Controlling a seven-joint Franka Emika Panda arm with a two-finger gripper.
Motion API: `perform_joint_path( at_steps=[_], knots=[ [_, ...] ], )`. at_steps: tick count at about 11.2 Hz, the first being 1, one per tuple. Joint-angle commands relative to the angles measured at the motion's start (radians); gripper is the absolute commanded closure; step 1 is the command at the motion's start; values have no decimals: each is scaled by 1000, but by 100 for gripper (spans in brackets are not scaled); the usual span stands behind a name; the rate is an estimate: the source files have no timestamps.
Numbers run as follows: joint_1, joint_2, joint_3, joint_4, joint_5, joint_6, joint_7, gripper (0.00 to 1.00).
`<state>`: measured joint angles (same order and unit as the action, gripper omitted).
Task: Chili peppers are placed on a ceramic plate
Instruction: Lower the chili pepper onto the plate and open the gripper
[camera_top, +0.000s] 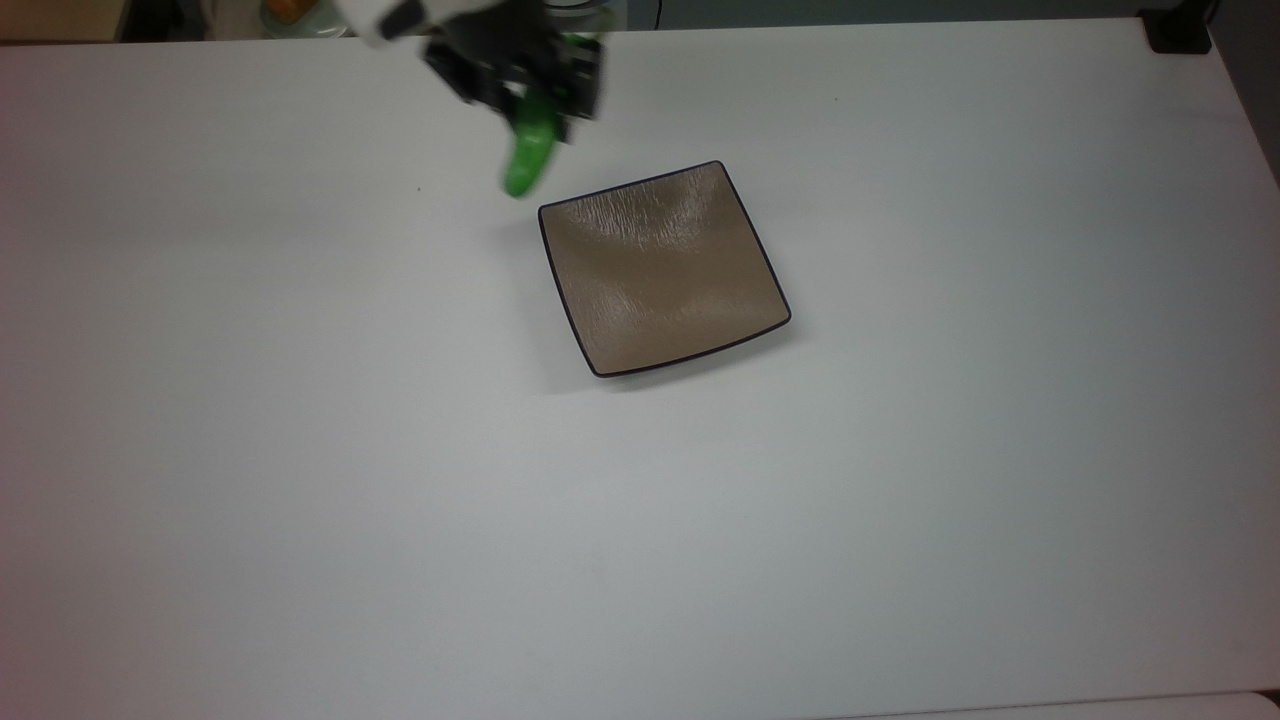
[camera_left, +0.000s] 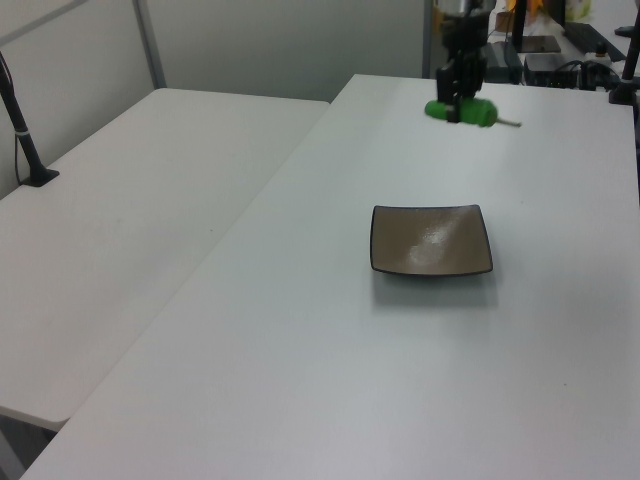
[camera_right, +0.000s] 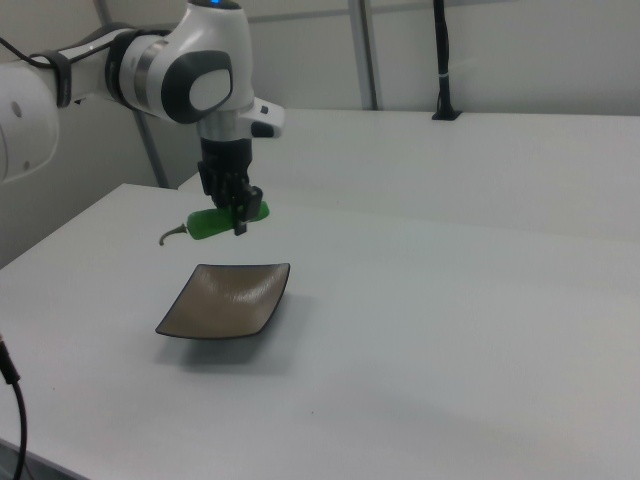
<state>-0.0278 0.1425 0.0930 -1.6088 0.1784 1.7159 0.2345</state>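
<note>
Item: gripper (camera_right: 236, 212) carrying chili pepper (camera_right: 215, 222), short of the ceramic plate (camera_right: 228, 299).

Gripper: fingers clamped across the pepper's mid-body, pointing down, held clear above the white table (camera_top: 400, 500). Chili pepper: glossy green, roughly level; long axis crosswise to the fingers, stem (camera_left: 508, 122) towards the left view's right. In the top view its tip (camera_top: 520, 180) lies just off the plate's upper-left corner. Ceramic plate (camera_top: 662, 268): square, tan-brown, bare, flat on the table; in the top view it lies to the lower right of the gripper, near. Height above the plate cannot be judged with confidence. Placement not yet made; a short carry towards the plate's centre, then descent, seems required.
</note>
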Motion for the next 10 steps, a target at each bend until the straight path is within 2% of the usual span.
perform_joint_path(
  at_steps=[1,3,7,10],
  knots=[
    [34,57,-4,-25,114,127,98,95],
    [55,94,-6,-100,182,273,100,95],
    [109,143,-6,-226,178,491,108,95],
    [129,180,-6,-252,156,524,105,94]
  ],
)
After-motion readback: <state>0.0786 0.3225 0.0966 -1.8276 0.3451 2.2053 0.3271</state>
